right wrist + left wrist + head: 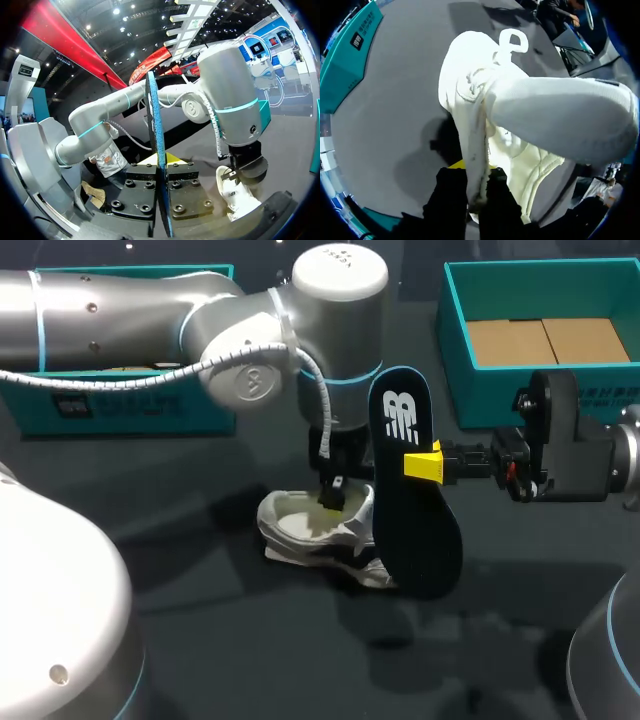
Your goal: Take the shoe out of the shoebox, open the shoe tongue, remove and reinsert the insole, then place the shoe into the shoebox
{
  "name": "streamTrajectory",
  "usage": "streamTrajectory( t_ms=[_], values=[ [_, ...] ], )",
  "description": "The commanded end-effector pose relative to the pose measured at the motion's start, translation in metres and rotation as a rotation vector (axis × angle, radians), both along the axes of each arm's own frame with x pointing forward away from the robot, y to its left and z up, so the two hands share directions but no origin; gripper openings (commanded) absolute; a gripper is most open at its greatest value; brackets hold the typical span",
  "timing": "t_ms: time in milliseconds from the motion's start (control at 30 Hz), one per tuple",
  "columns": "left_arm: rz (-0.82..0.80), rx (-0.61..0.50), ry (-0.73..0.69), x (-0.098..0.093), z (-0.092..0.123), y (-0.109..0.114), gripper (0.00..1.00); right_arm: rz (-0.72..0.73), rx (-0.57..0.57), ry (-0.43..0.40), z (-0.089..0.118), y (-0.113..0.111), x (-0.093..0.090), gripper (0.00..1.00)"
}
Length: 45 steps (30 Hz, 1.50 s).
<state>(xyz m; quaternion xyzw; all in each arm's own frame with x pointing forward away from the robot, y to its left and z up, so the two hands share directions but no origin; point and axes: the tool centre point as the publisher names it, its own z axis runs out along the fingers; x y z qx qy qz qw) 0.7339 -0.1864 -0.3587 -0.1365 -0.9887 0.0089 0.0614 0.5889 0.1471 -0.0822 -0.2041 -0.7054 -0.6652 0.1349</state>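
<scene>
1. Since the shoe sits on the surface near the middle, out of the shoebox at far right, and the insole is out of it, removal looks done. Reinserting the insole and boxing the shoe remain.
2. Left fingers are clamped on the shoe's collar wall, steadying it.
3. Right fingers are pinched on the insole, which stands upright just right of the shoe.
</scene>
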Motion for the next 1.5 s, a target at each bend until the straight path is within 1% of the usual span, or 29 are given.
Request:
streamTrajectory(
  t_ms=[33,433,500,600,700,767,800,833,867,900,1200,1333,1433,1500],
  values=[
    [-0.002,-0.001,0.006,0.003,0.003,0.002,0.00,-0.003,-0.001,0.001,0.000,0.002,-0.001,0.00],
    [-0.002,-0.001,0.006,0.003,0.003,0.002,0.00,-0.003,-0.001,0.001,0.000,0.002,-0.001,0.00],
    [-0.052,-0.027,-0.012,0.004,0.011,0.003,0.00,-0.003,-0.001,0.001,0.000,0.002,-0.001,0.00],
    [-0.200,-0.100,-0.012,0.003,0.024,0.002,0.00,-0.003,-0.001,0.001,0.000,0.002,-0.001,0.00],
    [-0.320,-0.135,-0.024,0.001,0.032,0.001,0.00,-0.003,-0.001,0.001,0.000,0.002,-0.001,0.00],
    [-0.553,-0.219,-0.024,-0.006,0.041,0.003,0.00,-0.003,-0.001,0.001,0.000,0.002,-0.001,0.00],
    [-0.673,-0.259,-0.063,-0.011,0.045,0.005,0.00,-0.003,-0.001,0.001,0.000,0.002,-0.001,0.00],
    [-0.751,-0.283,-0.141,-0.014,0.047,0.008,0.00,-0.003,-0.001,0.001,0.000,0.002,-0.001,0.00],
    [-0.737,-0.253,-0.227,-0.013,0.046,0.007,0.00,-0.003,-0.001,0.001,0.000,0.002,-0.001,0.00],
    [-0.678,-0.202,-0.278,-0.010,0.045,0.003,0.00,-0.003,-0.001,0.001,0.000,0.002,-0.001,0.00],
    [-0.678,-0.202,-0.278,-0.010,0.045,0.003,0.00,-0.003,-0.001,0.001,0.000,0.002,-0.001,0.00],
    [-0.886,-0.347,-0.167,-0.006,0.057,0.009,0.00,-0.003,-0.001,0.001,0.000,0.002,-0.001,0.00],
    [-1.015,-0.404,-0.121,-0.005,0.062,0.012,0.00,-0.003,-0.001,0.001,0.000,0.002,-0.001,0.00],
    [-1.056,-0.419,-0.100,-0.004,0.063,0.010,0.00,-0.003,-0.001,0.001,0.000,0.002,-0.001,0.00]
  ],
)
